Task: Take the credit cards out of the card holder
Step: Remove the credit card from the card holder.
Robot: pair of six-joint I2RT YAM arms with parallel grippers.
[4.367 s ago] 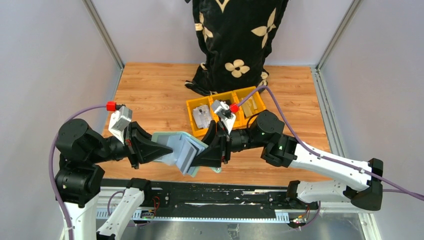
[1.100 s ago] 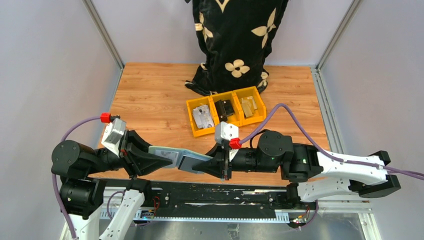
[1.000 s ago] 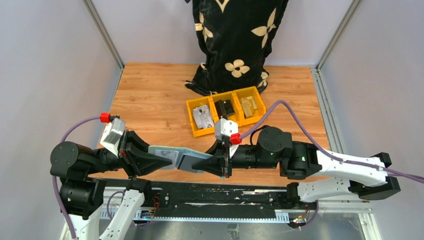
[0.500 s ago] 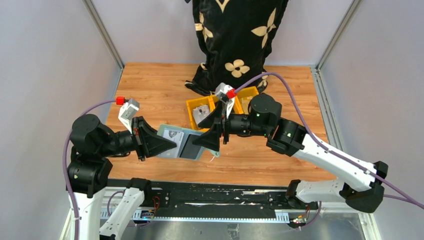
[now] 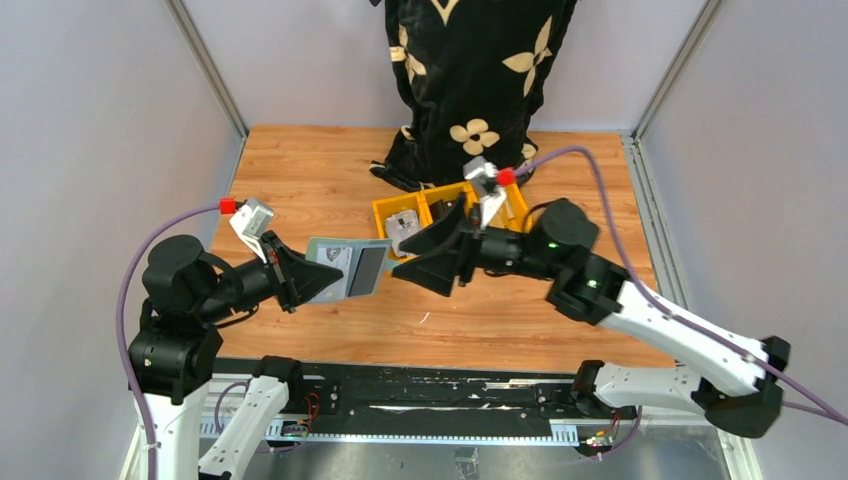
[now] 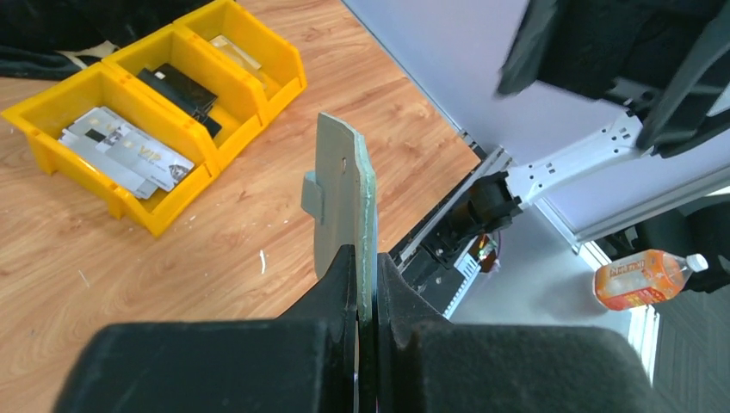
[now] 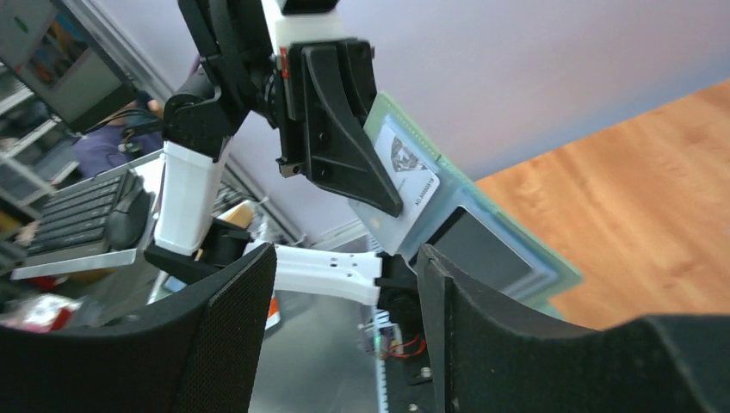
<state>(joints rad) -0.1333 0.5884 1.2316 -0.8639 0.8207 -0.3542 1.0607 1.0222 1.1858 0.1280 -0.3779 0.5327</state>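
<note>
The pale grey-green card holder (image 5: 343, 270) is held up in the air, its open inside facing the right arm. A white credit card (image 5: 333, 261) with an emblem and a dark card (image 5: 366, 270) sit in its slots. My left gripper (image 5: 306, 279) is shut on the holder's left edge. In the left wrist view the holder (image 6: 343, 194) stands edge-on between the shut jaws (image 6: 366, 258). My right gripper (image 5: 418, 264) is open and empty, just right of the holder and apart from it. In the right wrist view (image 7: 344, 262) the holder (image 7: 516, 258) shows the white card (image 7: 403, 182) and the dark card (image 7: 479, 249).
Three joined yellow bins (image 5: 384, 215) stand behind the right gripper on the wooden table (image 5: 300, 190). In the left wrist view the bins (image 6: 129, 202) hold a silver card (image 6: 129, 155), a small black object (image 6: 182, 90) and another card. A black flowered cloth (image 5: 470, 80) stands at the back.
My right gripper has let go of the holder's right edge, opened, and drawn back up to the right. My left gripper has lowered and turned the holder, which it still grips.
</note>
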